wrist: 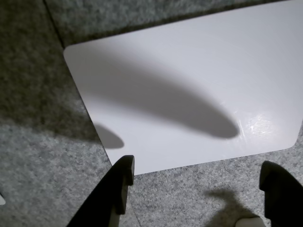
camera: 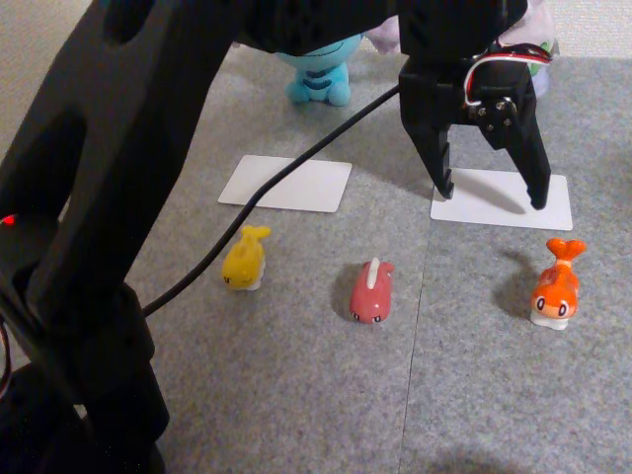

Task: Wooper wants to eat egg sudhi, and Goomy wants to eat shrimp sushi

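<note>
**Tool moving over the right-hand card, nothing picked up yet**

The tool (camera: 491,193) hangs with its two fingers partly open and nothing between them, tips just above the white card (camera: 509,202) on the right of the other view. The wrist view backs that up: both fingertips (wrist: 120,177) frame the near edge of the card (wrist: 189,85), with only finger shadows on it. A second white card (camera: 286,184) lies to the left, in front of Wooper (camera: 318,69). The cards look like serving spots, one per plush.

All three toys sit in a row on the grey carpeted worktop (camera: 296,395), nearer the camera than the cards. The egg sudhi (camera: 245,259) is just below the left card, the pink-red figure (camera: 371,291) is in the middle, and the shrimp sushi (camera: 556,284) is just below the right card, closest to the tool. Probably that's the first grab.

Hard to see: Wooper is mostly hidden behind the arm, only its blue lower body showing. Goomy (camera: 385,35) is barely a pale sliver behind the arm, so no face visible.
</note>
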